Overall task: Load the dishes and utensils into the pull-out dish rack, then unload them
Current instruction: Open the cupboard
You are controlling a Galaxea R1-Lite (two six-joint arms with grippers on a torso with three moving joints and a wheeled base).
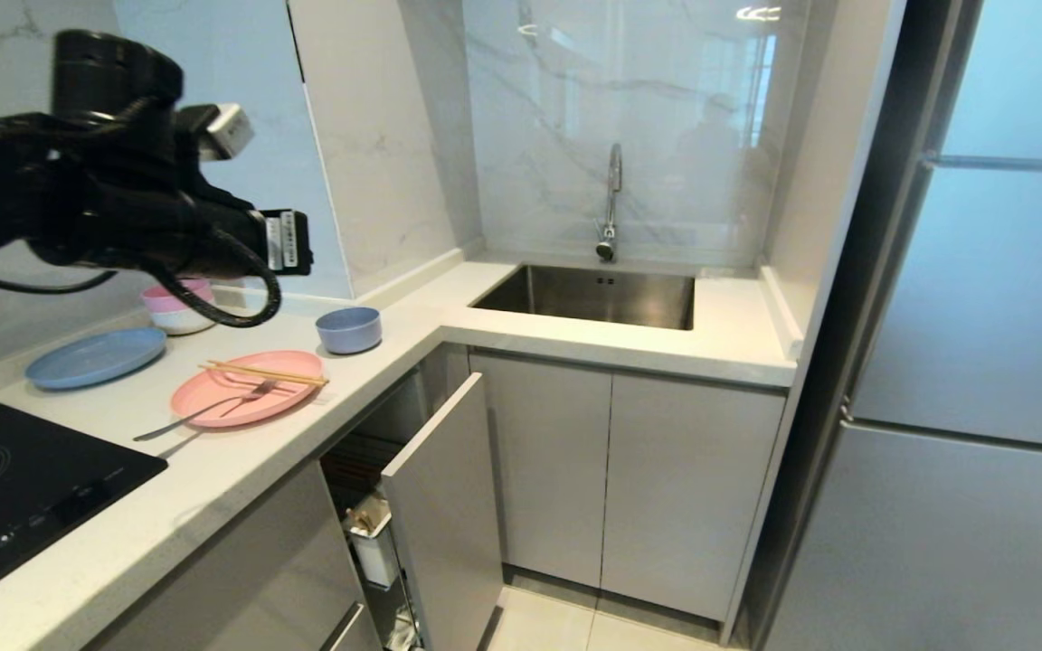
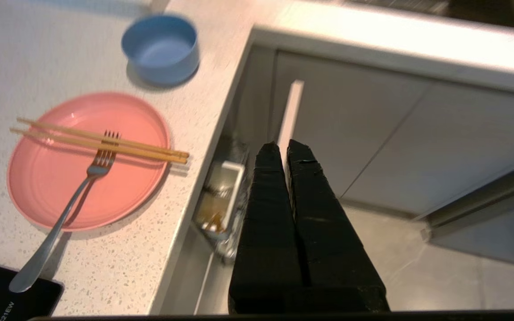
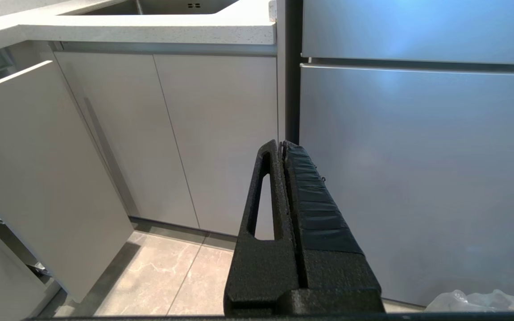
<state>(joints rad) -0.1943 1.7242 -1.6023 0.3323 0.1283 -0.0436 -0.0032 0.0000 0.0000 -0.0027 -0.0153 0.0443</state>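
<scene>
On tabletop [image 1: 213, 479]: pink plate [image 2: 51, 187] bearing chopsticks [image 2: 101, 140] and fork [image 2: 67, 209], blue-grey bowl [image 2: 161, 47] just beyond. Pull-out dish rack [image 1: 431, 515] drawn open below. Left end effector [image 2: 281, 149] pinched closed, empty, hovering above. Loading apparently not started; next, probably opening and descending to a utensil. Right end effector [image 3: 281, 147] closed, parked.

Left tool [image 2: 283, 149] raised, closed, empty; right tool [image 3: 280, 146] low, closed.

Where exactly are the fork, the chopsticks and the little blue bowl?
fork [image 2: 56, 232], left wrist view, mid-handle.
chopsticks [image 2: 101, 141], left wrist view, middle of the pair.
blue bowl [image 1: 349, 329], head view, outer wall.
</scene>
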